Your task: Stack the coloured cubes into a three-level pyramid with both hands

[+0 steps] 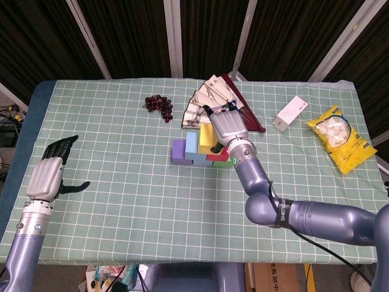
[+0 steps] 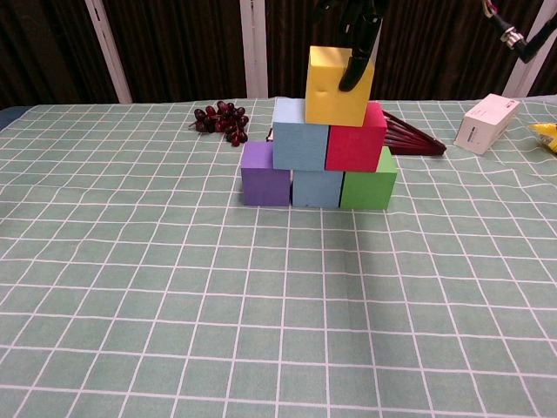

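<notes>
The last step is in hand: the right robot hand [image 1: 226, 129] grips the yellow cube [image 2: 338, 73] atop the pyramid, resting on the light-blue cube [image 2: 300, 134] and red cube [image 2: 356, 138]. Next comes squaring it over that seam, then letting go. The left robot hand [image 1: 47, 175], at 9 o'clock on the counter [image 1: 121, 182], is spread and empty. The chest view crops the right robot hand; whether the yellow cube sits flat is unclear.

A matt cloth tablecloth [image 2: 130, 287] carries smooth matt cubes [image 2: 318, 157], beside a glossy plastic snack bag [image 1: 340, 139].
</notes>
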{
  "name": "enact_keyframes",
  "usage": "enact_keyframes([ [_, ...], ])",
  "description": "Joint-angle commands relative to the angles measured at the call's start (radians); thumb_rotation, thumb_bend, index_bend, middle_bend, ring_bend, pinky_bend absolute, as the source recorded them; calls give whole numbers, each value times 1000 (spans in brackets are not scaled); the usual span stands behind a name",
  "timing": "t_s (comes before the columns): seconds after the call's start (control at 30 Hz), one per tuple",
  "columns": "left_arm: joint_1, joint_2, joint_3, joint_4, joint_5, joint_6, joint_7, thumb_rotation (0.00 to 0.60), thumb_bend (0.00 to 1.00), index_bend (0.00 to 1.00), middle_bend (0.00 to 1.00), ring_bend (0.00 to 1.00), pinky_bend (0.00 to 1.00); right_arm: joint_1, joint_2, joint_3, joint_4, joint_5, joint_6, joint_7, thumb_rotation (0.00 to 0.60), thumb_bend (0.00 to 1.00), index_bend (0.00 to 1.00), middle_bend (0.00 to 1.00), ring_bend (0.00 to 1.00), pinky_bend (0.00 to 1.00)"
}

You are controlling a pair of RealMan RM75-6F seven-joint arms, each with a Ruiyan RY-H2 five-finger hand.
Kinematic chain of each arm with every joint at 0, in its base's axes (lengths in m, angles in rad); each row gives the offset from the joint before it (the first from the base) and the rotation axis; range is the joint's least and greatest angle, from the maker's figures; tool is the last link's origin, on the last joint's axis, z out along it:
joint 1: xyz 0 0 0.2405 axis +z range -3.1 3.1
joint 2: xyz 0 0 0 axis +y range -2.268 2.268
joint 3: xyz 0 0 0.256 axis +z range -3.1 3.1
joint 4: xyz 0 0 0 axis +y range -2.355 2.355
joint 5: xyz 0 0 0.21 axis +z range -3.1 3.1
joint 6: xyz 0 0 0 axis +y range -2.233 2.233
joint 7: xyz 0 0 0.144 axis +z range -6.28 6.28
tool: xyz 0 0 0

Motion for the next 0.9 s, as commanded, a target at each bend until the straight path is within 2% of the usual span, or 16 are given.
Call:
enact_keyframes([
  [0.03,0,0,0,0,0,0,1,600,150,0,67,63,51,0,-3,-1,2,-2,1,3,600,290,9,488,253,0],
  [0.3,-1,-1,0,3,-2,-1,1,600,150,0,66,63,49,1,-7,-7,6,0,0,7,600,289,7,406,179,0],
  [0.6,-3,1,-1,3,-5,-4,2,600,150,0,66,63,49,15,15,-17,-15,32,-20,-12,600,289,0,160,17,0],
  [0.77,-3,1,-2,1,-4,-4,1,600,150,0,66,63,49,18,25,-13,-31,27,-9,-6,600,286,0,74,0,0],
  [0.9,-3,3,-2,-1,-1,-3,-2,600,150,0,66,63,49,15,44,-14,-64,20,8,-4,600,246,0,29,0,0],
])
